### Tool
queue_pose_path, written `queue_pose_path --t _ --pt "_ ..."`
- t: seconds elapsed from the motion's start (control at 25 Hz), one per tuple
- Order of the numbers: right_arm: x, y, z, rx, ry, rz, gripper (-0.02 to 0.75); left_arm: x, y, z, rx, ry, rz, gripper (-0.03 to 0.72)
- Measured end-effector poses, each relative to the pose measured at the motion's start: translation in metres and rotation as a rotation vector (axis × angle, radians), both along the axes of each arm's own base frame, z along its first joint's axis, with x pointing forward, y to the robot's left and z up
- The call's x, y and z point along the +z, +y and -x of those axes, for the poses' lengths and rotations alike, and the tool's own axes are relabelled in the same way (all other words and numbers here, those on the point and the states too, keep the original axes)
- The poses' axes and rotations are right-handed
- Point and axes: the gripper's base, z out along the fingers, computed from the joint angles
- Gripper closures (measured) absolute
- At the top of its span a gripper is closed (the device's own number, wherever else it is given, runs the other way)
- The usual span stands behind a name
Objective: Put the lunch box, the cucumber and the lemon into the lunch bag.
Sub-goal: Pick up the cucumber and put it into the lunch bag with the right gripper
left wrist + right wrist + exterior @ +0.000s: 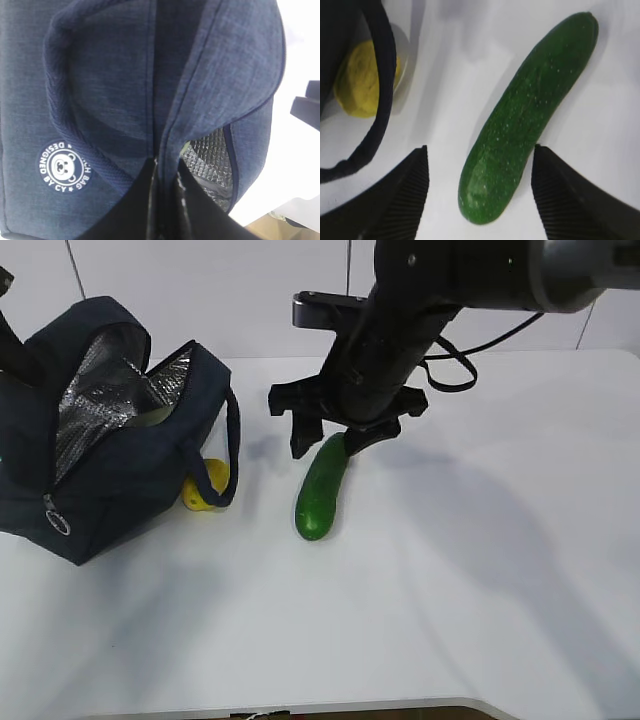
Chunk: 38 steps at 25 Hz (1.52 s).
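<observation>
The navy lunch bag (pixel 110 470) stands at the left with its mouth open and silver lining showing. My left gripper (pixel 167 172) is shut on the fabric edge of the bag (pixel 110 75) at the opening. A pale green sliver (pixel 186 148) shows inside; I cannot tell whether it is the lunch box. The lemon (pixel 205 488) lies on the table against the bag, behind a loop handle. The cucumber (pixel 320 495) lies on the table. My right gripper (pixel 325 448) is open, with one finger on each side of the far end of the cucumber (pixel 530 115). The lemon (pixel 357 82) shows at the upper left of the right wrist view.
The bag's loop handle (pixel 382 75) hangs in front of the lemon. The white table (pixel 480 570) stretches to the right and front of the cucumber, with its front edge near the bottom of the exterior view. A black cable (pixel 455 370) trails behind the right arm.
</observation>
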Motion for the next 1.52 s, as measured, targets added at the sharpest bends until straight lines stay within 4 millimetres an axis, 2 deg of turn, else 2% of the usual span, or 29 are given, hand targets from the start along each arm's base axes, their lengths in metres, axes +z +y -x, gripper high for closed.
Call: queue_pose_path --t 0.44,0.68,1.2,1.52 --pt "-0.028 0.005 -0.019 -0.064 -0.023 0.016 0.225 0.000 0.000 0.000 0.000 0.000 0.000 0.688" --pt "-0.030 0.001 -0.025 -0.089 -0.059 0.076 0.225 0.000 0.000 0.000 0.000 0.000 0.000 0.688" --pt "-0.052 0.005 -0.034 -0.155 -0.025 0.074 0.225 0.000 0.000 0.000 0.001 0.000 0.000 0.688" --pt "-0.054 0.005 -0.035 -0.158 -0.032 0.069 0.225 0.000 0.000 0.000 0.001 0.000 0.000 0.688"
